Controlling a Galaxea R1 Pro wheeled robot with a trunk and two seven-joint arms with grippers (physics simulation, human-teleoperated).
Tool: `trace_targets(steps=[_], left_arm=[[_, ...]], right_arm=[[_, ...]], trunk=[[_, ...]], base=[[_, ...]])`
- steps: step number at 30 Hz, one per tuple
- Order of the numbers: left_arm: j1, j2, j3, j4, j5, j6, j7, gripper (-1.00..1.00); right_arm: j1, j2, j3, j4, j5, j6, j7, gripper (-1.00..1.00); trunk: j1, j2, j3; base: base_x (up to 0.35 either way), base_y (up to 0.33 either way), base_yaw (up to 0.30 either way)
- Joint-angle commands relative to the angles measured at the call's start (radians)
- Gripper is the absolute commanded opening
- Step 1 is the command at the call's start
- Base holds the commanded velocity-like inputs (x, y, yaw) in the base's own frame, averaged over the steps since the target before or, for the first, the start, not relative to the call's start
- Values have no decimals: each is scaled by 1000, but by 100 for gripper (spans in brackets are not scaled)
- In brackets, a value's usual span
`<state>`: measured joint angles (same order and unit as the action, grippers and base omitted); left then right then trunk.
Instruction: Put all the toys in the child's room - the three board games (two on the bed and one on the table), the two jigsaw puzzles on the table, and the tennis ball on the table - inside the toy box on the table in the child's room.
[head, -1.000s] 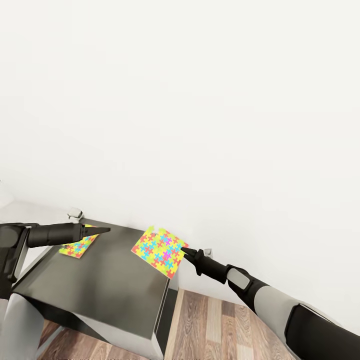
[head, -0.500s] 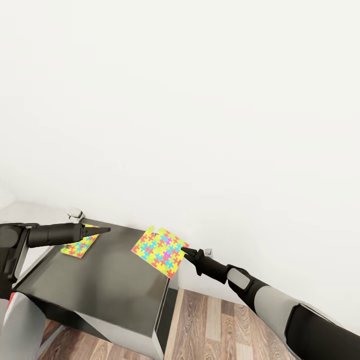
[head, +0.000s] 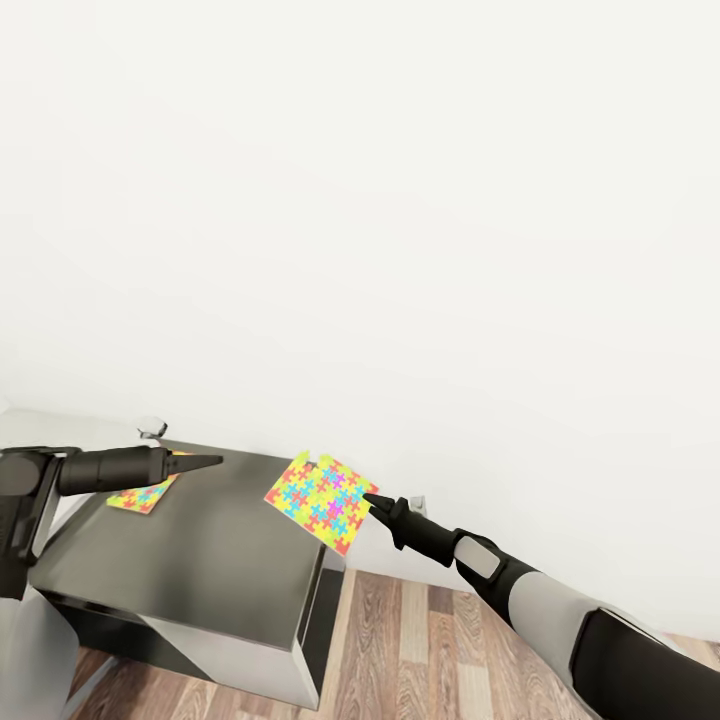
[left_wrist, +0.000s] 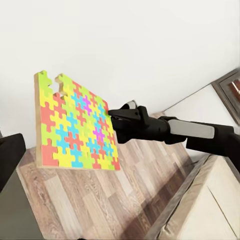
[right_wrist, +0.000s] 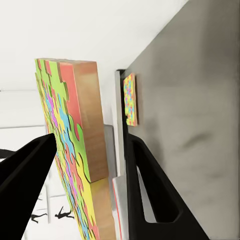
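Head view has the right gripper up in the air with its fingers clamped on the edge of one jigsaw puzzle, held tilted above the dark desk near its right edge. Second puzzle lies flat on the desk's far left side, right under the left gripper. Its fingers are spread wide open, holding nothing. Wood floor sits below, with a plain white wall behind.

second jigsaw puzzle partly behind left arm, small object indistinct
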<state>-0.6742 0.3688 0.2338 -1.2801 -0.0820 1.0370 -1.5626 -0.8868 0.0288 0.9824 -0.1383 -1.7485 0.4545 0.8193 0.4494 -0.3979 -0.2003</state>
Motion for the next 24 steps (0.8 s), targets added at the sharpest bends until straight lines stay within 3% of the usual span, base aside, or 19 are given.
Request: trace_targets(steps=[1,13,24], left_arm=[[-1,-2,1,-1,-8,10,-8,100],[-1,-6,1,-1,-3,10,-8,100],[-1,-14,1,-1,-2,10,-8,100]], right_arm=[[-1,0,6,2,-11,8,3,-100],[-1,0,5,2,-11,7,4,-100],[-2,0,5,2,-11,7,4,-100]], trunk=[[1,-2,-2],[1,-2,-1],[1,-2,-1]], base=[[-11,0,-54],[-6,0,-12],[-101,0,0]])
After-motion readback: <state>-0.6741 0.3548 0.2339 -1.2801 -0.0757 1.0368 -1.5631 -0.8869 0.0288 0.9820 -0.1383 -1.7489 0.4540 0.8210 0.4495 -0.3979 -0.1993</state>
